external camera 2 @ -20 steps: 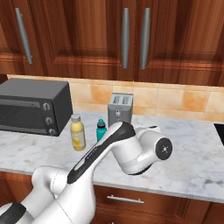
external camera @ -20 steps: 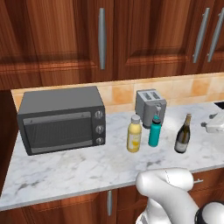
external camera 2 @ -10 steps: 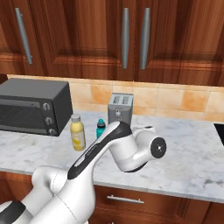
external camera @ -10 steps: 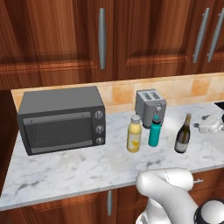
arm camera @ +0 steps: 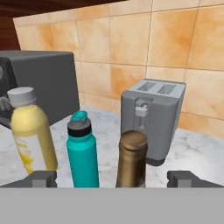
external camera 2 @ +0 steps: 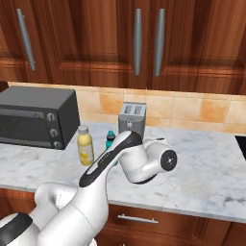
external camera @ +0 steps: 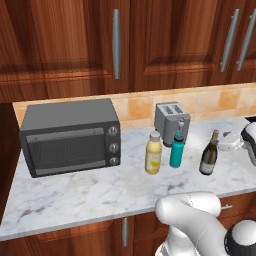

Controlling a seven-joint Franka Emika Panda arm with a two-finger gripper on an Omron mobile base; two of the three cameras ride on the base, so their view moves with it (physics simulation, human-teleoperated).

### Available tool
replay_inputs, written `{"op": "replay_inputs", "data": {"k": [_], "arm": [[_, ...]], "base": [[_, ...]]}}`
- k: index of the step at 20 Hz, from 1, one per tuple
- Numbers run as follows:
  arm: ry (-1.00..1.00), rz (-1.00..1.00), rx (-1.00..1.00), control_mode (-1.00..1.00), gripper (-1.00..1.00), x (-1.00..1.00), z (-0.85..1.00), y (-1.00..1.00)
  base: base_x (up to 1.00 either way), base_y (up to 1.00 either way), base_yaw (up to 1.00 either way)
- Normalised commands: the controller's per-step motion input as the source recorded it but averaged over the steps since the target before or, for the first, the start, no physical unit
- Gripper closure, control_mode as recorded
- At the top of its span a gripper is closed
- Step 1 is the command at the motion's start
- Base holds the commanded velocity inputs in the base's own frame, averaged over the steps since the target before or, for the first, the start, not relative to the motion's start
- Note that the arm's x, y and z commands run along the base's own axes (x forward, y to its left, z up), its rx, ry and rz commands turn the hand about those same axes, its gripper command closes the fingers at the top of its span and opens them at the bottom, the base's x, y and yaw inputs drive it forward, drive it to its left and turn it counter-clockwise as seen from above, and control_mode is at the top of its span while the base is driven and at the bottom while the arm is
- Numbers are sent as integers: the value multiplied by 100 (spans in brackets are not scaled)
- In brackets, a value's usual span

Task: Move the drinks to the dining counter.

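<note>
Jaws wide apart, empty, either side of dark wine bottle (arm camera: 132,159) w/ brown cap; teal bottle (arm camera: 82,154), yellow bottle (arm camera: 32,132) beside it on marble desk (external camera: 80,192), by toaster (arm camera: 152,117).

Worktop: a white-grey marble counter (external camera: 75,195) runs along the wall, veined in grey, with wooden drawer fronts and metal pulls beneath its front edge.
Oven: a dark grey toaster oven (external camera: 70,136) sits at the left end of the counter, its glass door facing forward and three round knobs stacked down its right side.
Toaster: a silver two-slot toaster (external camera: 172,121) stands against the wall to the right of the oven, well apart from it, its lever facing forward.
Backsplash: tan square tiles (external camera 2: 192,110) line the wall behind the counter.
Cabinets: dark wood upper cabinets (external camera: 165,40) hang above, fitted with long vertical metal handles.
</note>
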Motion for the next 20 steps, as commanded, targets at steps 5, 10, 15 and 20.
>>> {"op": "replay_inputs", "data": {"k": [5,10,15,20], "arm": [[0,0,2,-100,-100,37,-13,0],[0,0,2,-100,-100,32,-17,0],[0,0,1,-100,-100,26,-21,-4],[0,0,1,-100,-100,22,-23,-14]], "base": [[0,0,0],[0,0,0],[0,0,0],[0,0,0]]}}
